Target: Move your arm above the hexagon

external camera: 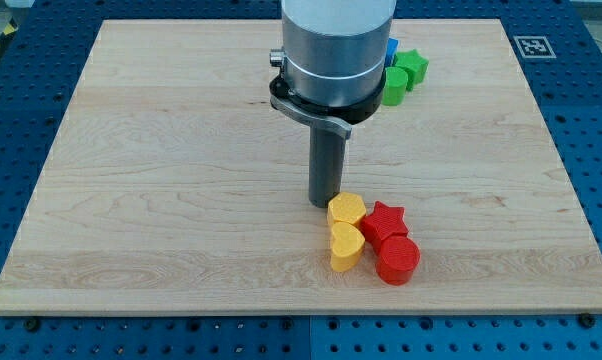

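My tip (326,203) rests on the board just left of and above a yellow hexagon-like block (347,209), nearly touching it. Below that block lies a yellow heart (345,245). A red star (385,222) sits to the right of the yellow blocks, and a red cylinder (397,260) lies below the star. These blocks form a tight cluster at the view's lower middle. The rod rises from the tip to the arm's grey body (336,45) at the view's top.
Near the view's top, right of the arm, are a green star-like block (411,68), a green cylinder (394,86) and a blue block (392,47) partly hidden by the arm. The wooden board (161,180) lies on a blue perforated table.
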